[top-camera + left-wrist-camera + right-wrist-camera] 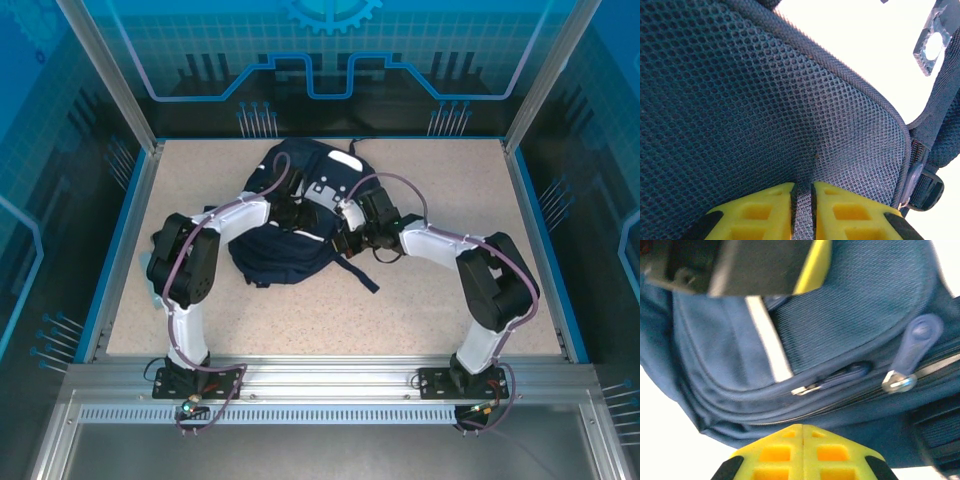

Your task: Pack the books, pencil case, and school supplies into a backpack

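The navy backpack (283, 256) lies slumped in the middle of the table, white patches toward the back. My left gripper (303, 213) is down on its upper middle. In the left wrist view its yellow fingers (803, 186) are shut on a fold of the backpack's grey-blue mesh panel (765, 100), which runs through the thin gap between them. My right gripper (346, 233) sits at the backpack's right side. Its fingers (803, 427) are shut tip to tip with nothing between them, just short of the zipped seams (810, 388). The books, pencil case and school supplies are hidden.
A dark strap (361, 273) trails from the backpack toward the near right. A rubbery zipper pull (914, 346) and a white stripe (768, 340) lie ahead of the right fingers. A strap buckle (925, 189) hangs at the mesh panel's right edge. Blue rails border the table (470, 300).
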